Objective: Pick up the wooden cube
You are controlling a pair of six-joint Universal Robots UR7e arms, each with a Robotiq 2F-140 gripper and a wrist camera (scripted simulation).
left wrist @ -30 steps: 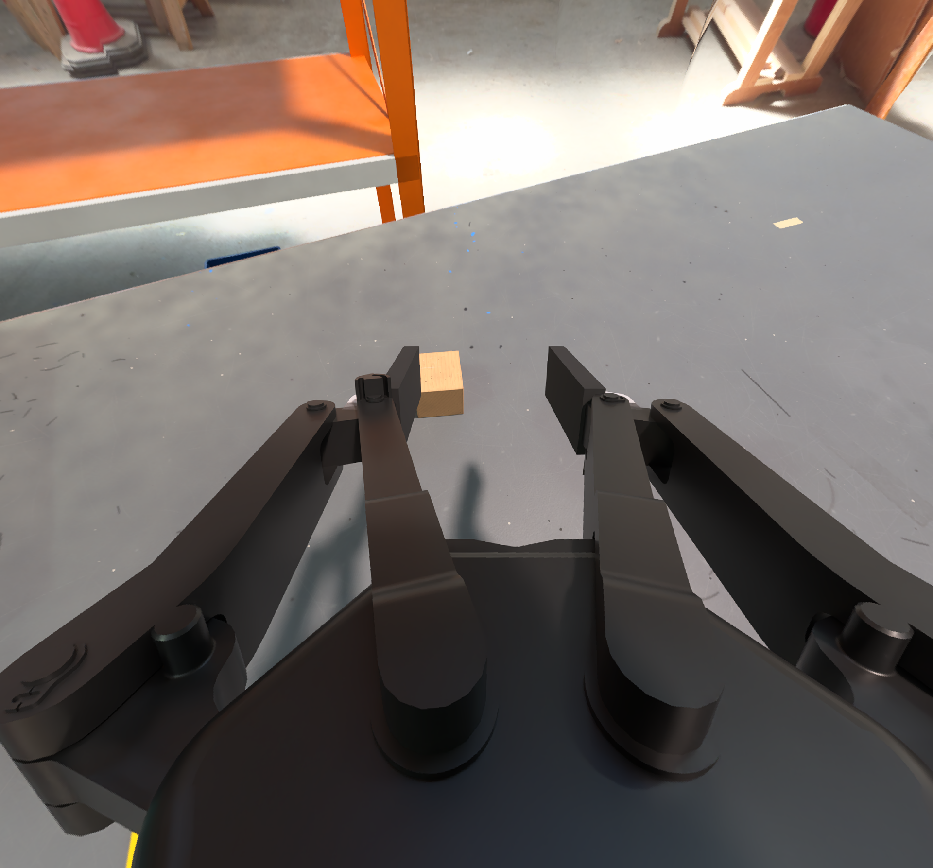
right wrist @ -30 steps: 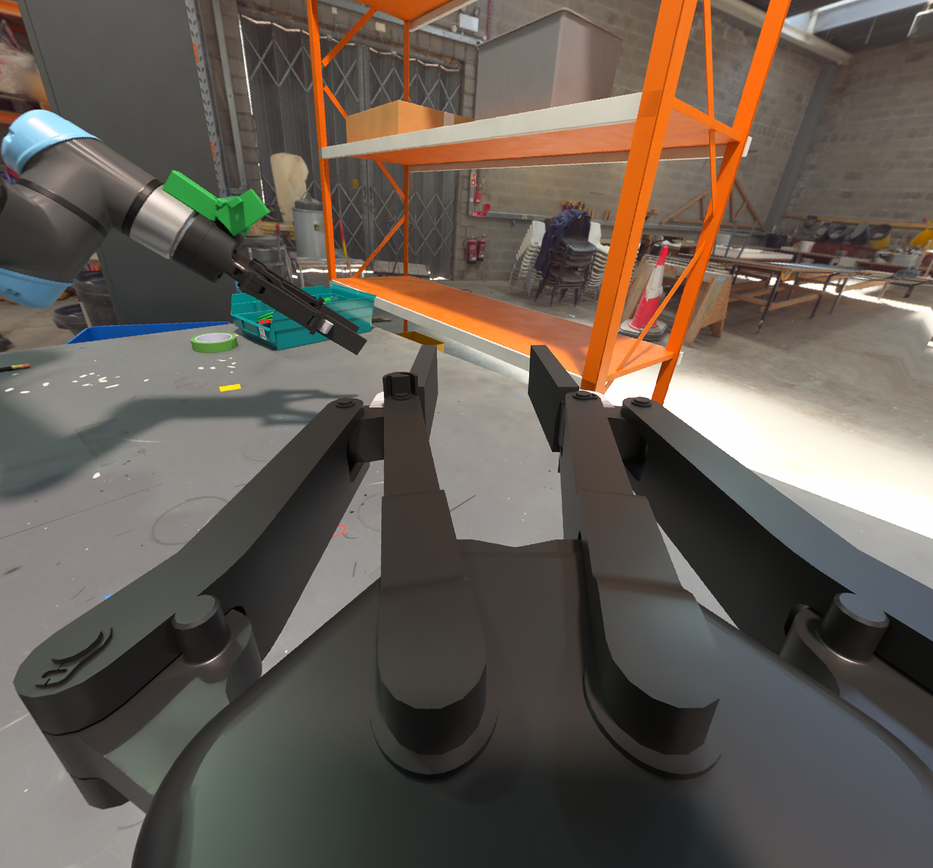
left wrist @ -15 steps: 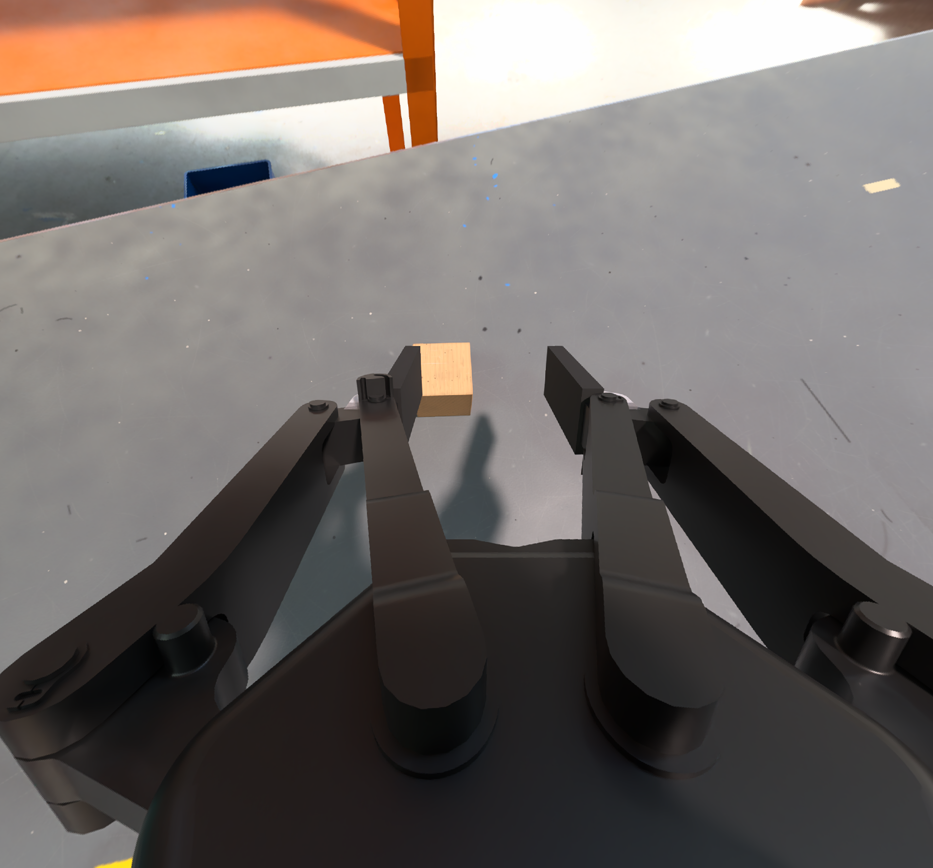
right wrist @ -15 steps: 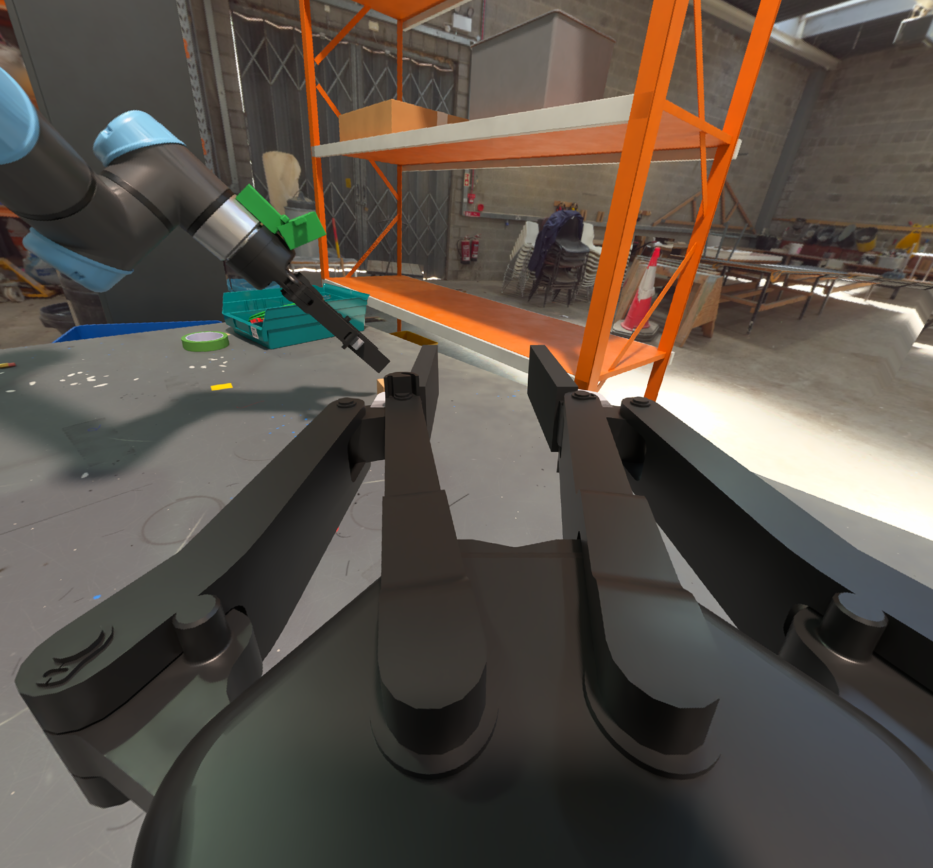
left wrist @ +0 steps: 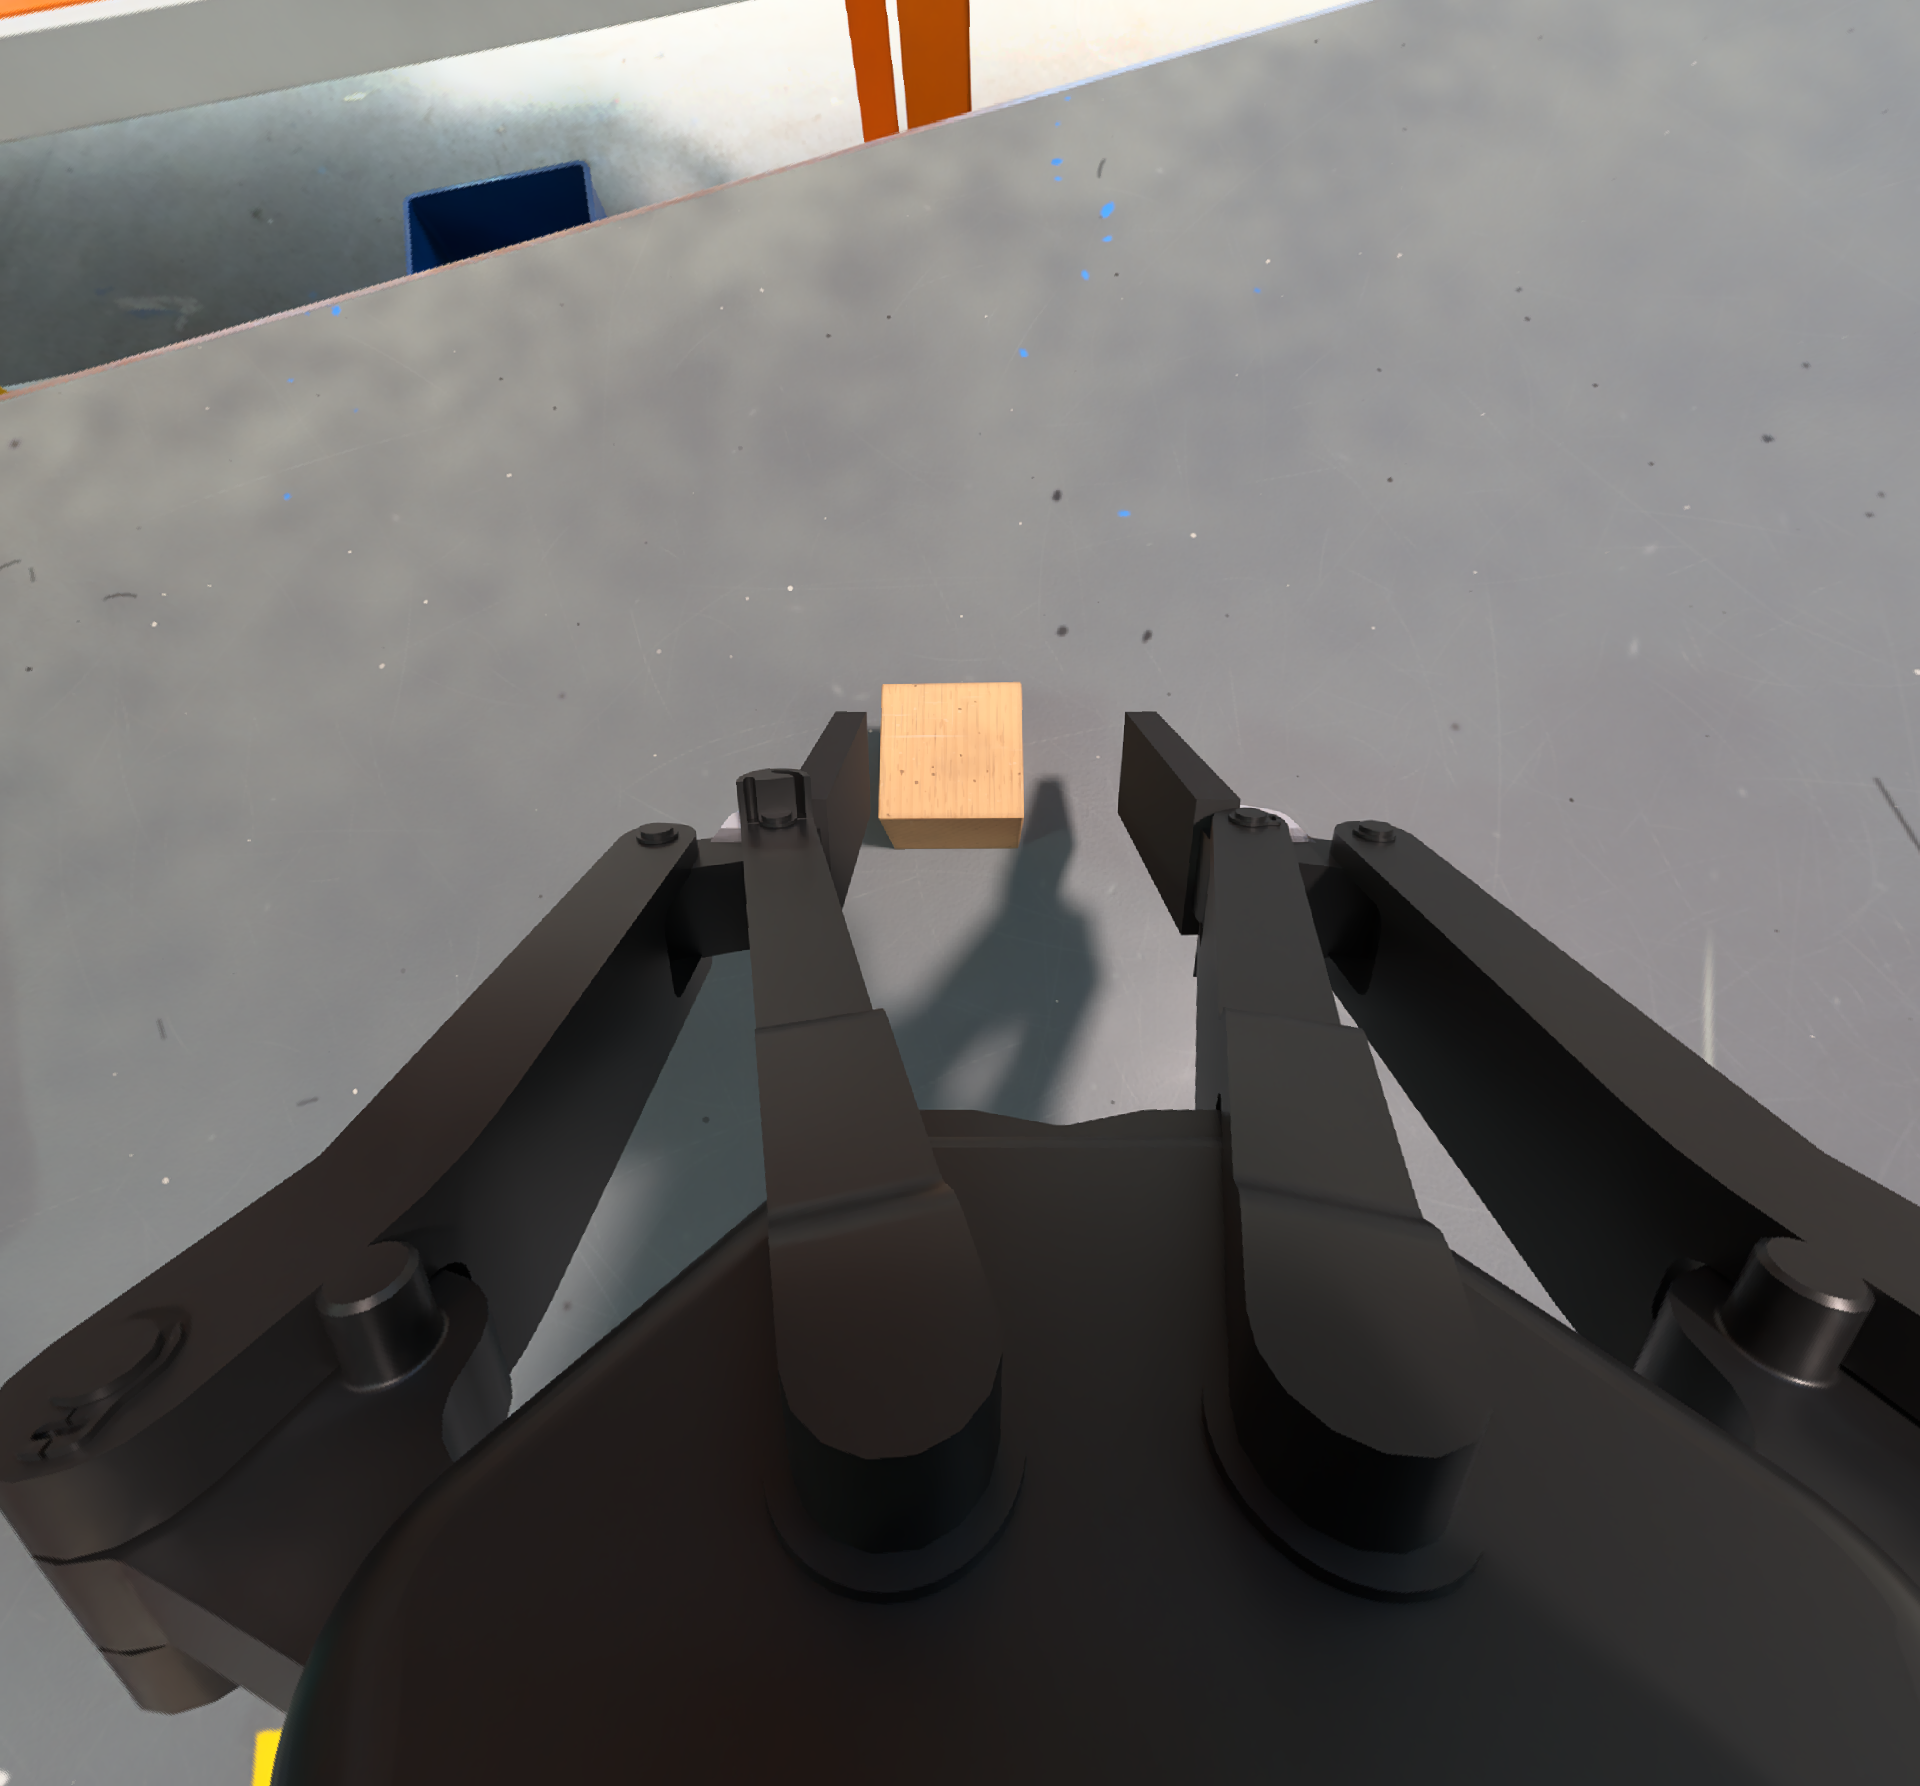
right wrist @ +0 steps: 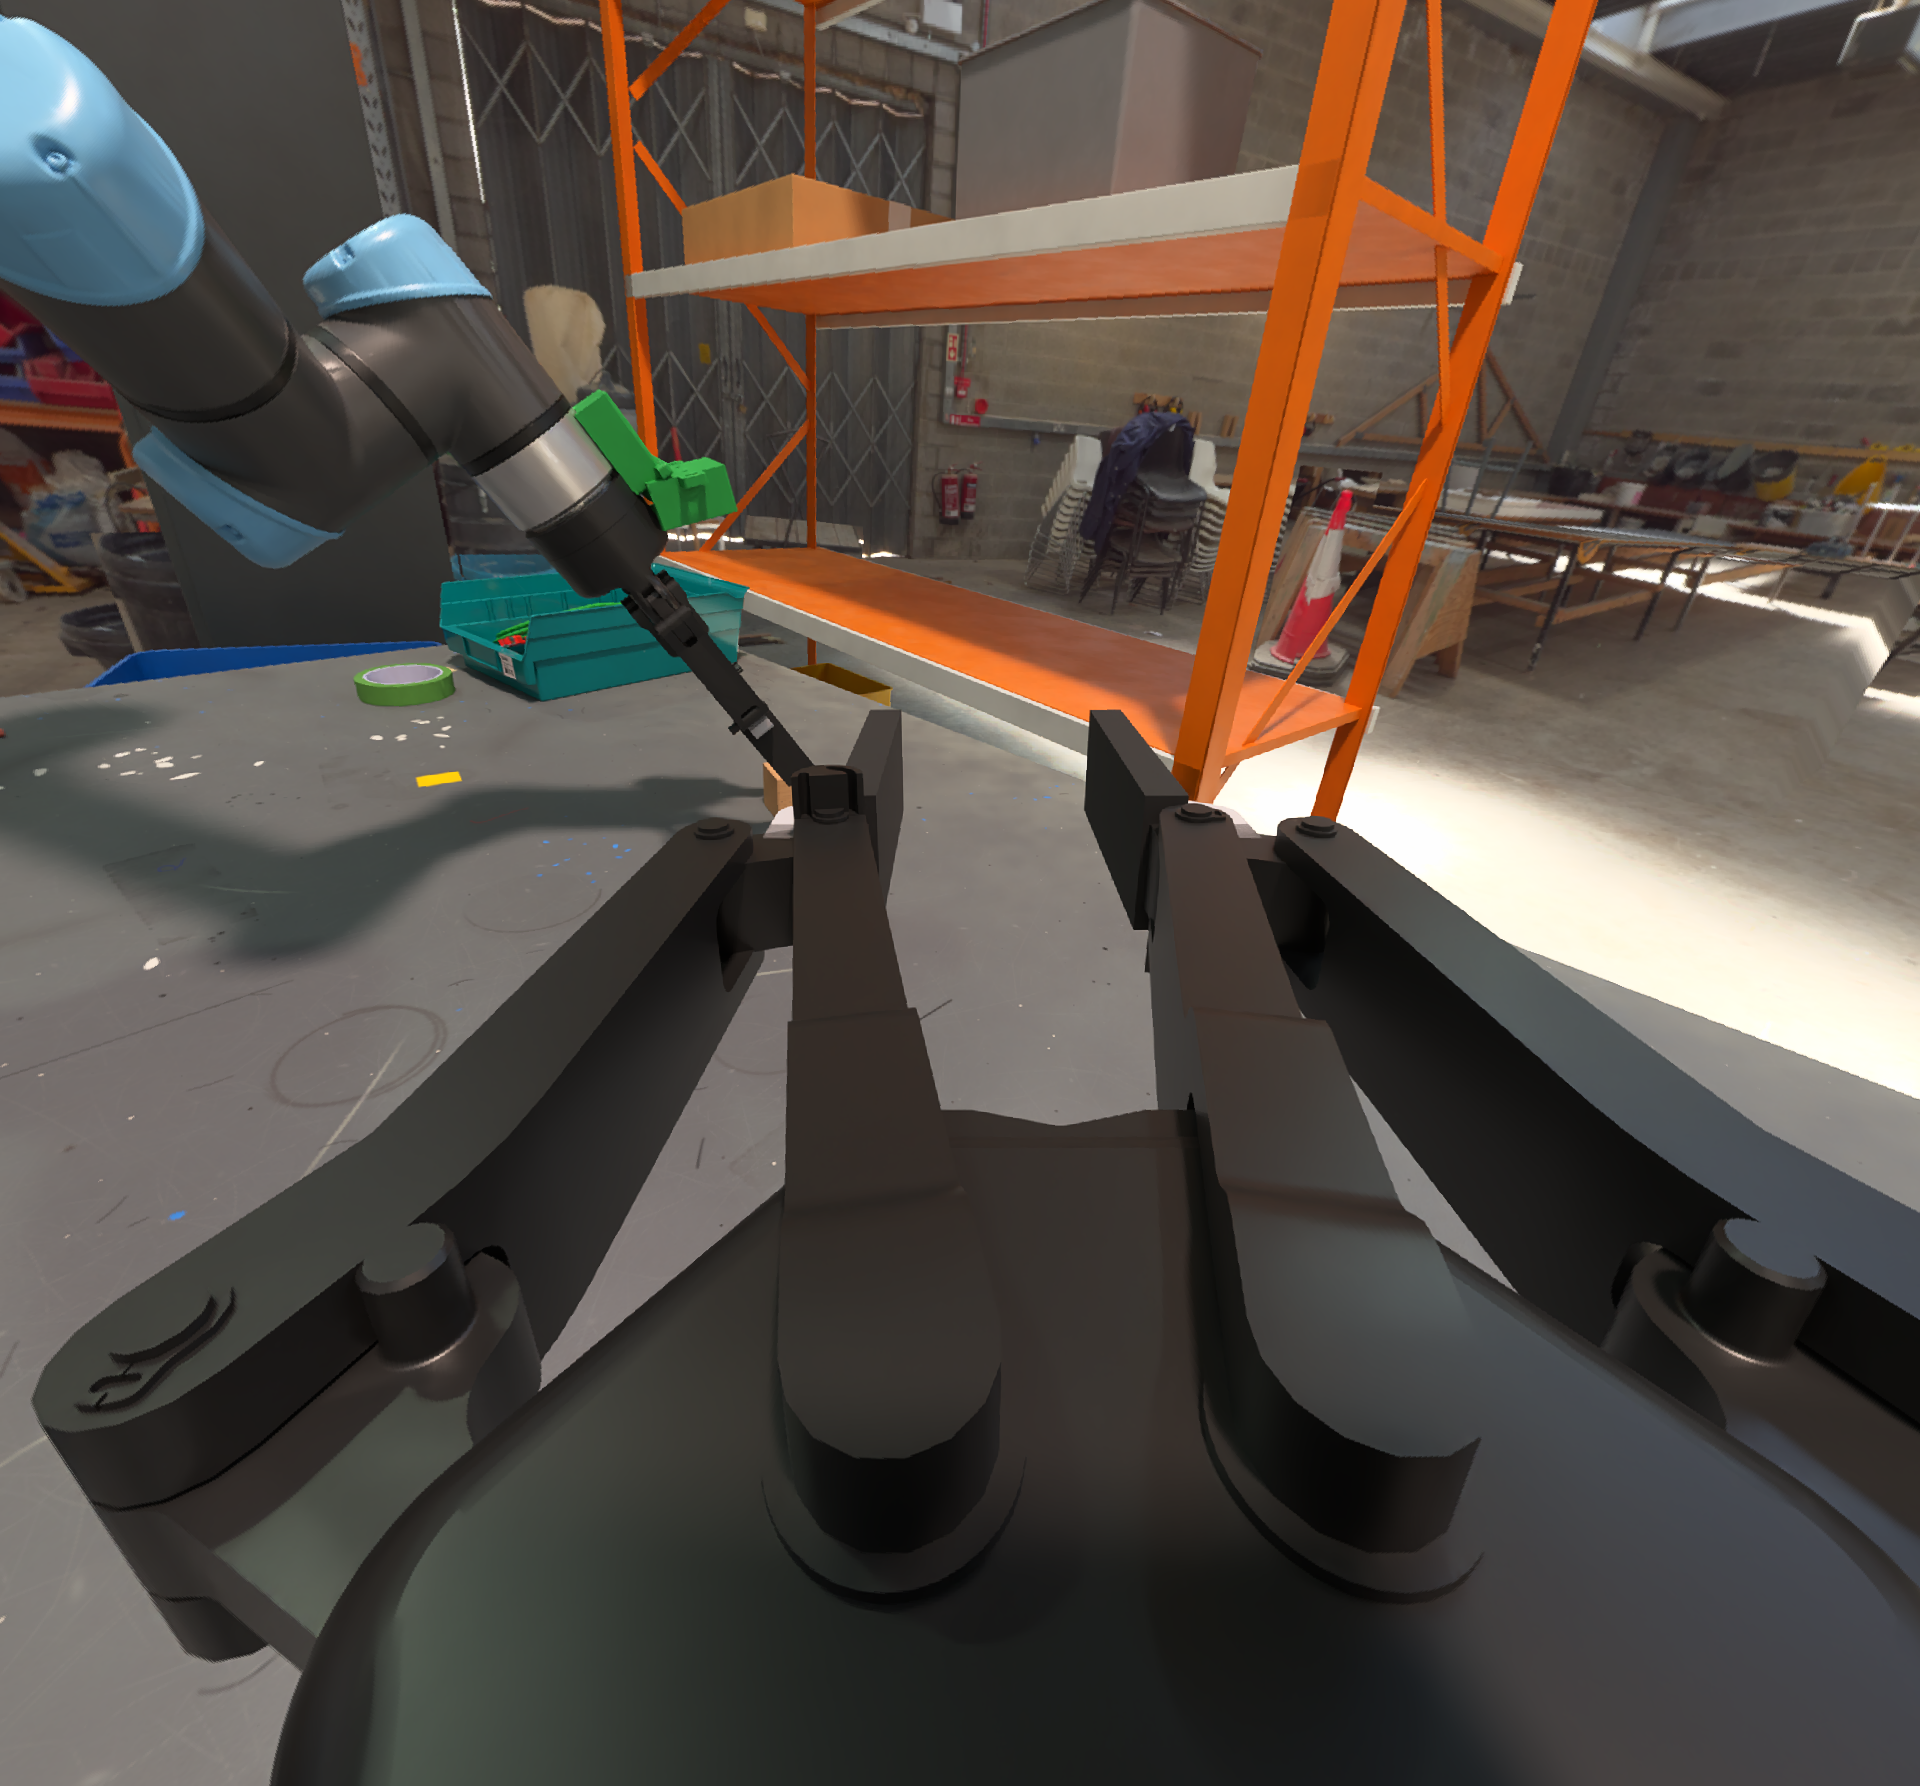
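Observation:
The wooden cube (left wrist: 950, 762) is a small pale block on the grey table (left wrist: 1455, 541). In the left wrist view my left gripper (left wrist: 992, 780) is open, tilted down over it, with the cube between the fingertips, close to the left finger (left wrist: 842, 780) and apart from the right one. In the right wrist view my right gripper (right wrist: 992, 780) is open and empty above the table. There the left arm (right wrist: 436, 406) reaches down to the cube (right wrist: 774, 786), which is mostly hidden behind my right gripper's left finger.
The table's far edge (left wrist: 727, 188) runs close behind the cube, with a blue bin (left wrist: 499, 214) and an orange shelf rack (left wrist: 914, 1) beyond it. In the right wrist view a green tape roll (right wrist: 405, 684) and a teal bin (right wrist: 582, 630) sit at the table's far left.
My left gripper has come down and forward over the cube, which now lies further in between the open fingers. My right gripper has stayed open and nearly still.

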